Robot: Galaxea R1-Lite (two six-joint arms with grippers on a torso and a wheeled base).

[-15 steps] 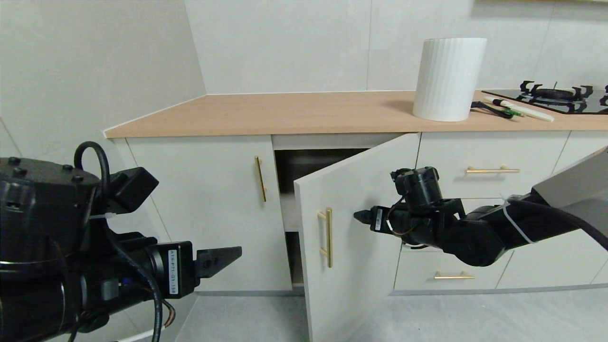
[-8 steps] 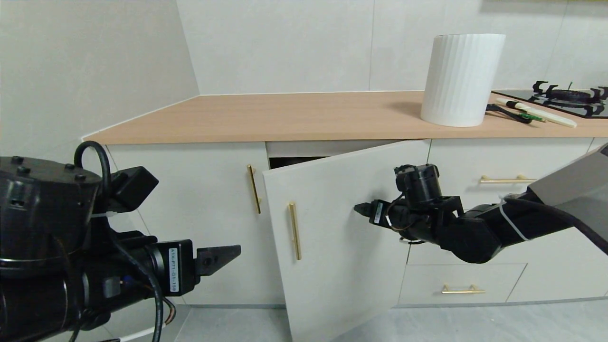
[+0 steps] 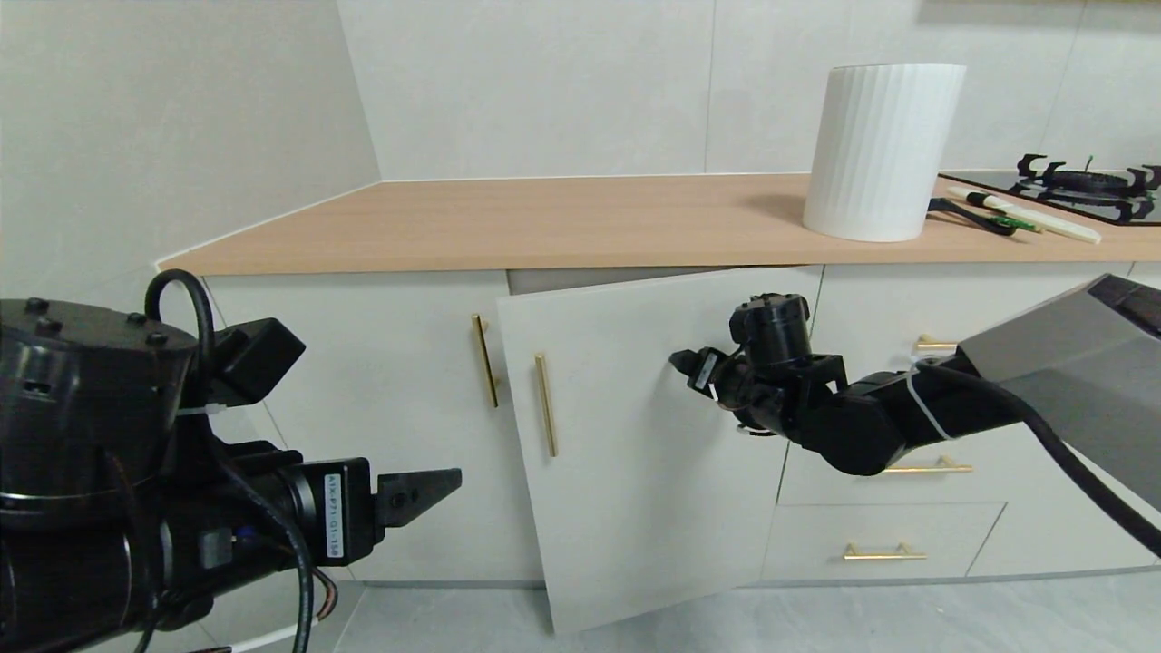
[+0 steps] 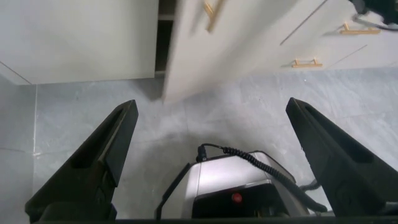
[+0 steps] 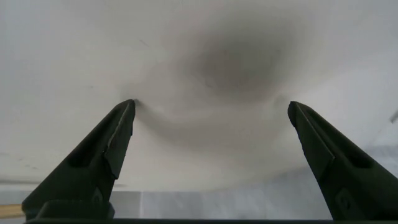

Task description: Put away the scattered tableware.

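Note:
A white cabinet door (image 3: 635, 435) with a gold handle (image 3: 545, 405) hangs slightly ajar under the wooden counter (image 3: 544, 222). My right gripper (image 3: 685, 363) is open and presses its tips against the door's front face (image 5: 205, 62). My left gripper (image 3: 435, 490) stays low at the left, open and holding nothing, above the grey floor (image 4: 211, 155). Scattered utensils (image 3: 1007, 218) lie on the counter at the right, beside a tall white ribbed container (image 3: 882, 150).
A black gas hob (image 3: 1079, 181) sits at the counter's far right. Drawers with gold handles (image 3: 875, 550) are to the right of the door, and another closed door (image 3: 363, 408) is to its left. A wall closes off the left side.
The cabinet door has swung from wide open to almost closed, with my right gripper following it inward and up. The head camera shifted a little early on. The left arm stayed put.

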